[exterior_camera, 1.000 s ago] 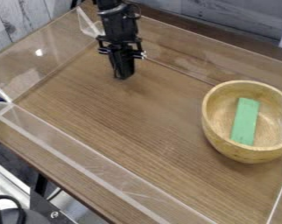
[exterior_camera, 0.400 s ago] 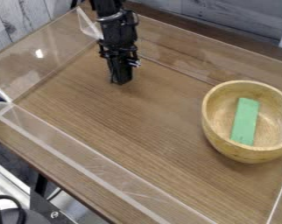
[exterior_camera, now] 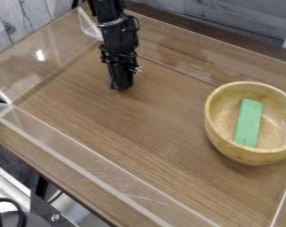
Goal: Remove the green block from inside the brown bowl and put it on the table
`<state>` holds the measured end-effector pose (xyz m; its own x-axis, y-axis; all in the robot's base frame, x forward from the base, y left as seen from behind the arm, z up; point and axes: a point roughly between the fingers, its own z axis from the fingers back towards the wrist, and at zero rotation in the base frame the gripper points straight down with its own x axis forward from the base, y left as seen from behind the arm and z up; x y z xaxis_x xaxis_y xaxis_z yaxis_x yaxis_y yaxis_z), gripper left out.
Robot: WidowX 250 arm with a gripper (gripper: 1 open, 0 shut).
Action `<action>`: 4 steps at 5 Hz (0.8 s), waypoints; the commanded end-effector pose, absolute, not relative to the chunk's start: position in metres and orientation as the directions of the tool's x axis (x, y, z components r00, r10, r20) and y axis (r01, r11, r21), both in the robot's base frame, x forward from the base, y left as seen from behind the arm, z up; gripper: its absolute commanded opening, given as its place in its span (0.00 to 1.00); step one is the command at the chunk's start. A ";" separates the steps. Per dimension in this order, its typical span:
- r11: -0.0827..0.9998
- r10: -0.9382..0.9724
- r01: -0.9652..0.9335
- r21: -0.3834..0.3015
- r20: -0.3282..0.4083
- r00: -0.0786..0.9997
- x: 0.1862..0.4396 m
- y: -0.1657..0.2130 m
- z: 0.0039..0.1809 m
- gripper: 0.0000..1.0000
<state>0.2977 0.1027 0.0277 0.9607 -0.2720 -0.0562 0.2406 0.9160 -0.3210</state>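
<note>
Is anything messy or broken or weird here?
Nothing looks spilled, broken or tipped. The green block lies flat inside the brown bowl, which sits upright on the table. The only oddity is that the gripper, shut and empty, is far from the bowl, near the back wall.

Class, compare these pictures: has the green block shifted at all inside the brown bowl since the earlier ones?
No. The green block lies in the same spot and at the same slant against the rim of the brown bowl.
</note>
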 end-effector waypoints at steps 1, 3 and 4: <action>0.934 -0.219 0.204 -0.292 -0.021 0.975 0.303 0.107 0.050 0.00; 0.936 -0.229 0.206 -0.287 -0.049 0.972 0.294 0.109 0.056 0.00; 0.940 -0.207 0.194 -0.282 -0.015 0.978 0.294 0.112 0.053 0.00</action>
